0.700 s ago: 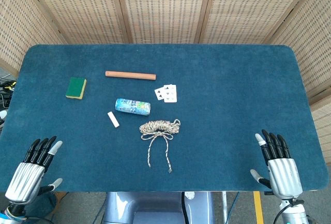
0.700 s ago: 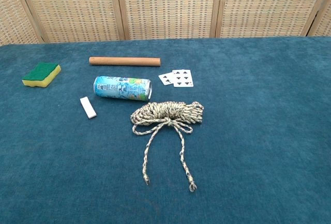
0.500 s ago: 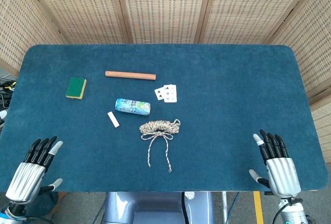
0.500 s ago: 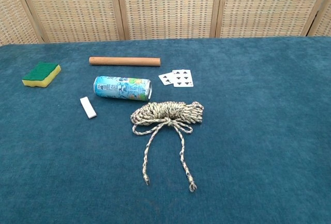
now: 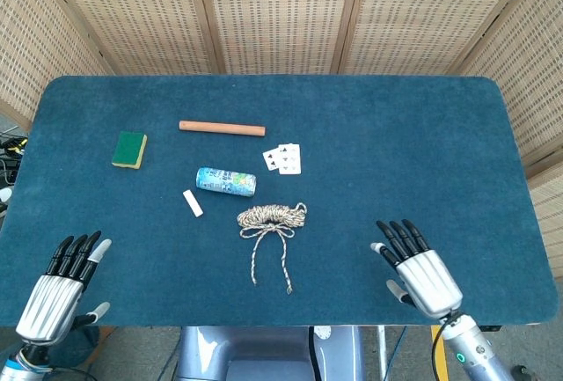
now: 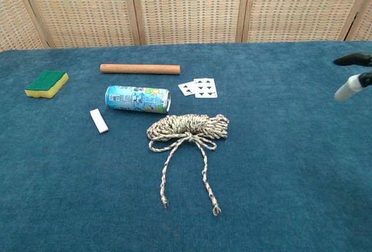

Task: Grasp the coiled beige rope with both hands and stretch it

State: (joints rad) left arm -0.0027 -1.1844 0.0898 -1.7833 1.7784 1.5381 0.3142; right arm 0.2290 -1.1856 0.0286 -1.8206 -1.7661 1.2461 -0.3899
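Head view shows both hands low at the table's near edge, each with fingers spread and nothing in them. The left hand [image 5: 54,286] sits at the near left corner, well apart from everything. The right hand [image 5: 418,267] lies over the cloth further in, its fingers pointing up and slightly left. The coiled beige rope [image 5: 272,217] lies between the two hands, up and to the left of the right hand, which looks the nearer of the two.

The rope's bundle runs left to right, with a bow knot at its near side and two loose tails trailing toward the robot. So, by my judgement, each hand can take one end of the bundle and pull outward along that axis.

Bare blue table [image 5: 422,161] lies right of the rope, leaving free room for the right hand's approach and the stretch. On the left side the room is tighter: a small white block [image 5: 192,203] and a lying can [image 5: 226,181] sit just beyond the bundle's left end. Playing cards [image 5: 283,158], a wooden stick [image 5: 222,128] and a sponge [image 5: 129,150] lie further back.

In the chest view only fingertips [image 6: 351,87] of the right hand show at the right edge.
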